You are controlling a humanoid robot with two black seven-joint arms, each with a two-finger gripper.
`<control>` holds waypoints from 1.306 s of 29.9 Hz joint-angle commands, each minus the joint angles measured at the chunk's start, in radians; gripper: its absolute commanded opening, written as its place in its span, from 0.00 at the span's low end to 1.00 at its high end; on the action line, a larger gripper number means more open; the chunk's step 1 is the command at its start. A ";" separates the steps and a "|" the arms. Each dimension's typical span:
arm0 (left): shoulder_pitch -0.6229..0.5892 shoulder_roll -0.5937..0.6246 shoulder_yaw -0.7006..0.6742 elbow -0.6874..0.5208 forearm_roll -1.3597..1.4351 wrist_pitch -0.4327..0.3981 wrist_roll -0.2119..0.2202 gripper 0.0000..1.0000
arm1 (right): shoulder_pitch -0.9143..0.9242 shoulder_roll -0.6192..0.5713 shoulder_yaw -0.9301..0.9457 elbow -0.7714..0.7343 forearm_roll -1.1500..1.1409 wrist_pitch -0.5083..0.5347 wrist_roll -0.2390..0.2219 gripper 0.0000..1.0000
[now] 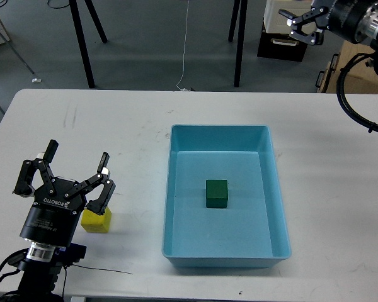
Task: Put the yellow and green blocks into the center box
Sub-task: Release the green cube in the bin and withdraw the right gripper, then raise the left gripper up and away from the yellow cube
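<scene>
The green block (217, 194) lies flat on the floor of the center box (174, 189), close to the middle and touching none of the walls. It seems this half of the task is done, because the cube rests alone with no gripper near it.

The yellow block (96, 220) is not yet inside. It stands on the white counter (113, 119), at about 9 o'clock from the box and well apart from its left wall. Only a part of the cube is visible, because the left gripper (77, 168) is in front of it.

The left gripper is spread wide. Its fingers point toward 12 o'clock and the fingertip (104, 160) on the box side is above the cube, not around it. One dark link of the gripper overlaps the top edge of the cube, but I cannot tell if it touches. I judge that the gripper is placed here to take the yellow block, and the wide opening leaves room for the cube to pass between the fingers.

The right gripper (300, 26) is at 1 o'clock, high over the far edge of the counter. It is released and holds nothing. Probably it is kept there so the way to the box stays free for the left arm.
</scene>
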 commanded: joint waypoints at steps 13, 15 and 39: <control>-0.050 0.002 -0.038 -0.002 -0.004 0.006 -0.004 1.00 | -1.211 0.145 0.759 0.709 0.265 0.057 0.032 1.00; -0.050 0.001 -0.038 -0.003 -0.004 0.006 -0.006 1.00 | -1.295 0.222 0.773 0.771 0.266 0.058 0.034 1.00; -0.251 0.085 -0.249 0.186 -0.040 -0.001 0.007 1.00 | -1.552 0.317 0.827 0.912 0.265 0.058 0.041 1.00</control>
